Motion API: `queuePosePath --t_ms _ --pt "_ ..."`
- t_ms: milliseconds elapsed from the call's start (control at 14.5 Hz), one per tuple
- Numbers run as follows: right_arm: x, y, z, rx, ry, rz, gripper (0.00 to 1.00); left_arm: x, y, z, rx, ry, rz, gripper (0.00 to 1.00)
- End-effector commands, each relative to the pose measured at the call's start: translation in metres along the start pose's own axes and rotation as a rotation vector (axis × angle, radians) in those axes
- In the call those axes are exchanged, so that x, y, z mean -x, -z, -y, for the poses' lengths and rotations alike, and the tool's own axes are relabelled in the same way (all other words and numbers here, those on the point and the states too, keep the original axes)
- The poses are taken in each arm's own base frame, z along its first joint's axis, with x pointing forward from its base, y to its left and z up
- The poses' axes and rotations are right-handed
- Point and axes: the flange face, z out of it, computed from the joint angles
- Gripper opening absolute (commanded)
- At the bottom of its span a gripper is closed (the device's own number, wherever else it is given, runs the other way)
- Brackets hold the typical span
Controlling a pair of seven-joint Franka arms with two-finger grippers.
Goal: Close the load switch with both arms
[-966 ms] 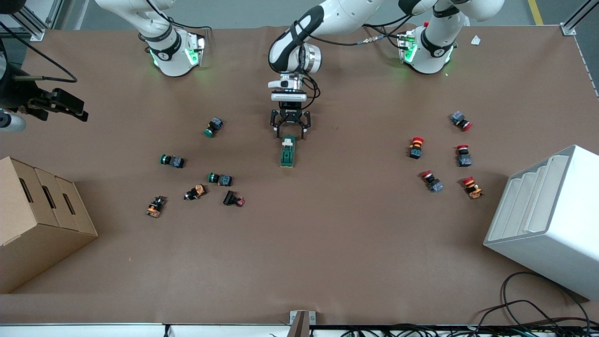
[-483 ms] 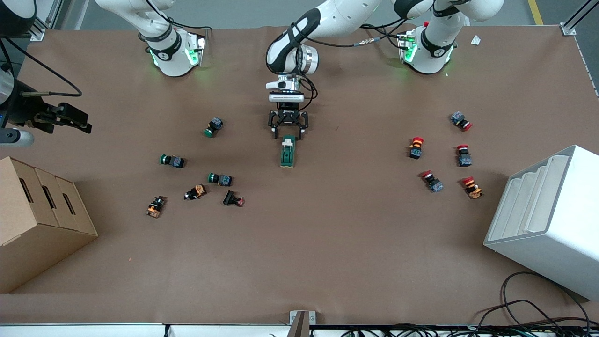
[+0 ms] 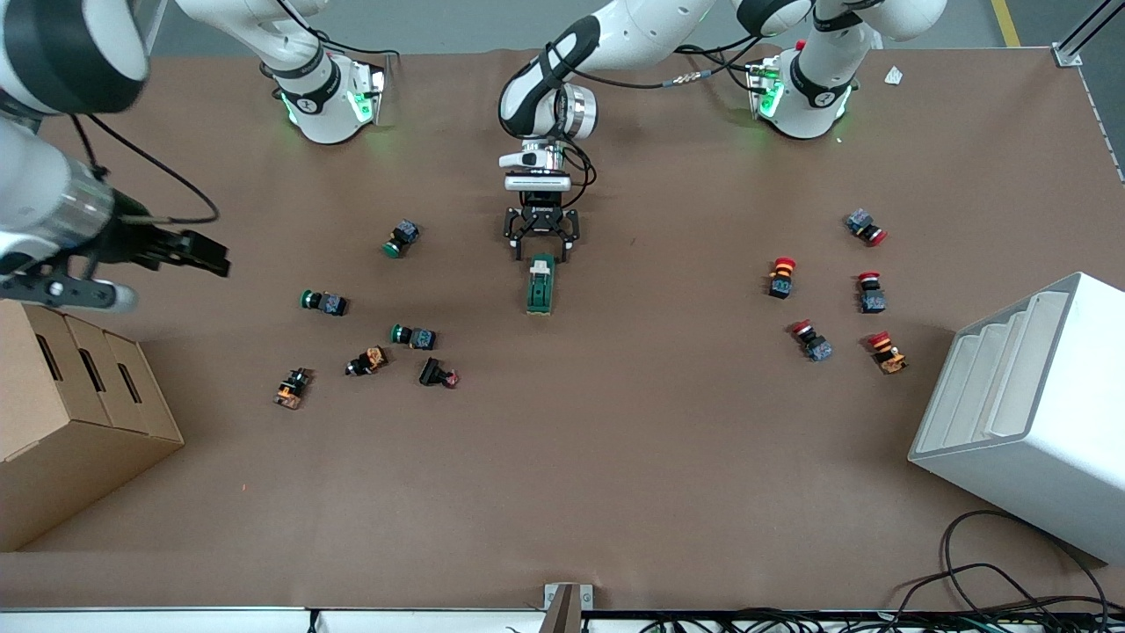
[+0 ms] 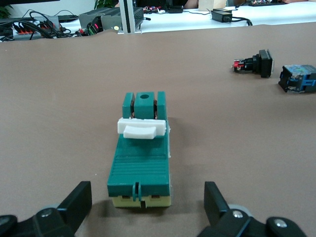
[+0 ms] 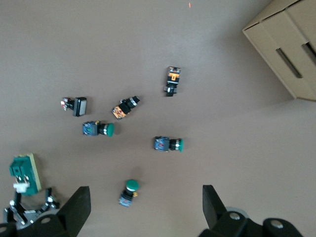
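The load switch point(image 3: 540, 284), a dark green oblong block with a white lever piece, lies on the brown table's middle. My left gripper point(image 3: 539, 253) is open and low over the table just at the switch's end that is farther from the front camera, not touching it. In the left wrist view the switch point(image 4: 142, 153) lies lengthwise between and ahead of the open gripper point(image 4: 147, 193). My right gripper point(image 3: 206, 257) is open, high over the right arm's end of the table. The right wrist view shows its gripper point(image 5: 144, 197) open above a green-capped button point(image 5: 130, 191), with the switch point(image 5: 22, 174) off to the side.
Green-capped push buttons point(image 3: 400, 237) and other small buttons point(image 3: 367, 360) lie scattered toward the right arm's end. Red-capped push buttons point(image 3: 780, 276) lie toward the left arm's end. A cardboard box point(image 3: 70, 413) and a white stepped bin point(image 3: 1028, 413) stand at the table's ends.
The right arm has swung in from the table's edge toward the middle, over the green-capped buttons' area. The left gripper has barely shifted and stays open at the switch.
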Motion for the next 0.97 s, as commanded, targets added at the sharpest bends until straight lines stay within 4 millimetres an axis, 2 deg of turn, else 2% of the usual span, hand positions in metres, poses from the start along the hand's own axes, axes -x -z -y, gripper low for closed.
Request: queuePosePath --t_ms 0,345,690,897 --pt "0.004 -0.016 0.036 -0.018 -0.109 0.014 1.00 0.017 -0.001 -0.001 0.007 -0.008 -0.002 1.00" --pt "0.011 -0.052 0.103 -0.063 -0.305 0.088 1.00 0.024 0.000 0.000 0.000 0.010 -0.017 1.00" --pt "0.026 -0.083 0.173 -0.066 -0.407 0.089 1.00 0.028 0.002 0.001 0.000 0.011 -0.020 1.00" --pt "0.034 -0.112 0.213 -0.114 -0.431 0.137 1.00 0.029 0.002 0.001 0.000 0.010 -0.019 1.00"
